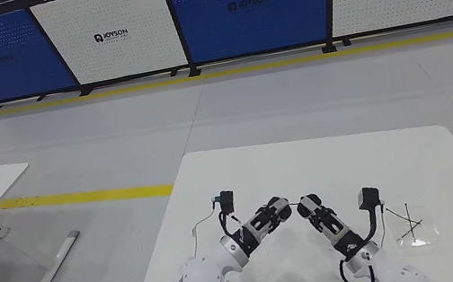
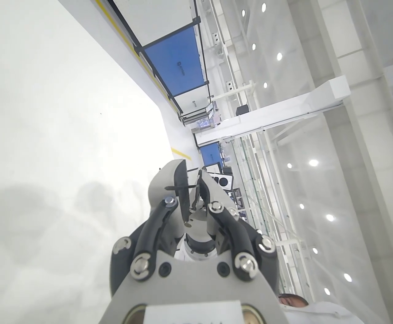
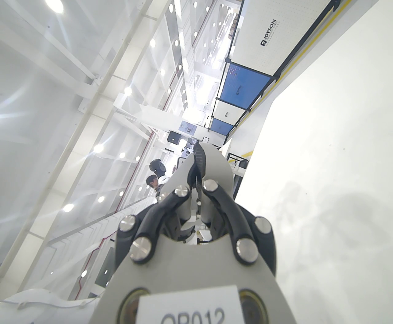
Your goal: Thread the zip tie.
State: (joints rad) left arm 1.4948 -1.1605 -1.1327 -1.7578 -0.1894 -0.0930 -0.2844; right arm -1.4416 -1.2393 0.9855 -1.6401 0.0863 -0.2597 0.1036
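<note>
- The left gripper and the right gripper meet tip to tip above the near part of the flat white table. Both are raised off it, probably to leave free room around the tie while it is fed.
- The thin black plastic zip tie hangs in the air between the two grippers. In the left wrist view a short dark strip of it lies crosswise at the left gripper's tip, and a finer length runs back toward the palm.
- The right gripper is clenched, its pads pressed together. A thin dark line between them looks like the tie, so I judge that it pinches one end in order to steer it.
- I cannot tell whether the left gripper is grasping the tie or has released it, because the contact is hidden.
- The arms slant toward each other, which would bring the tie's tail and head onto one line.
- A clear plastic packet holding more black ties lies on the table beside the right arm, well apart from the grippers. It is presumably the supply.
- The step in hand looks like alignment, and no closed loop is visible yet.
</note>
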